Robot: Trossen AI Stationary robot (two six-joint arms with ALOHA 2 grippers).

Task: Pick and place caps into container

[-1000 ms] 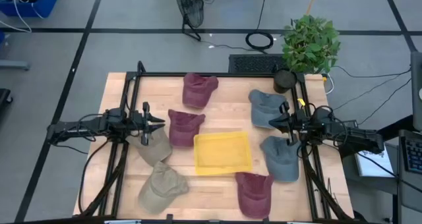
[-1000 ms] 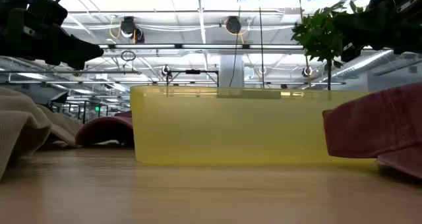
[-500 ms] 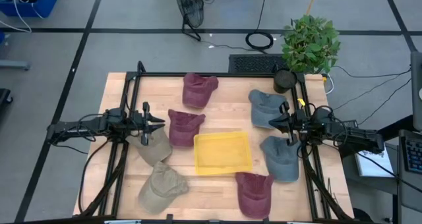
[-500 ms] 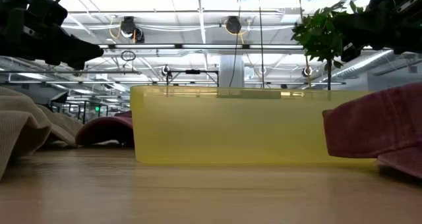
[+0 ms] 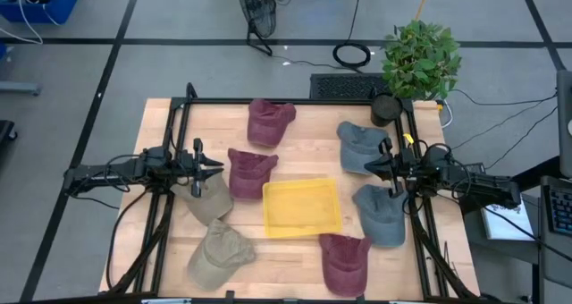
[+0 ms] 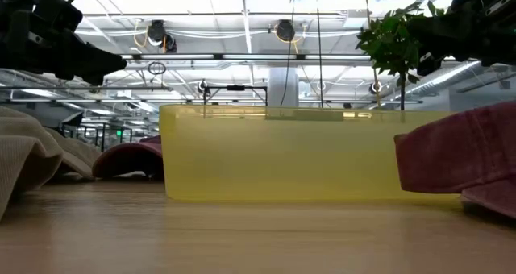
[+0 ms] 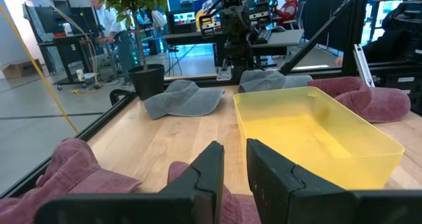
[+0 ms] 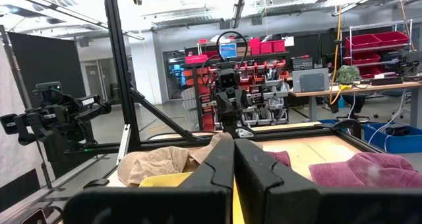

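Wooden table [image 5: 304, 152], scattered caps [image 5: 253, 172], yellow container [image 5: 302, 206]; potted plant [image 5: 418, 61] behind

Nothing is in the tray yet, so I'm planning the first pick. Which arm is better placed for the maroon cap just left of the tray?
Left, probably. The left gripper hovers right beside that maroon cap, fingers nearly closed, while the right gripper sits across the yellow tray, over the grey-blue caps.

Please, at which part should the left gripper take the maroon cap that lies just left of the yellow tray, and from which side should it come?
Probably the crown. The maroon cap lies flat with its soft rounded crown up, beside the tray. The left gripper hangs at the cap's left edge, jaws nearly closed, so it should open, descend from above and pinch a fold of the crown. The thin brim flat on the table offers less hold.
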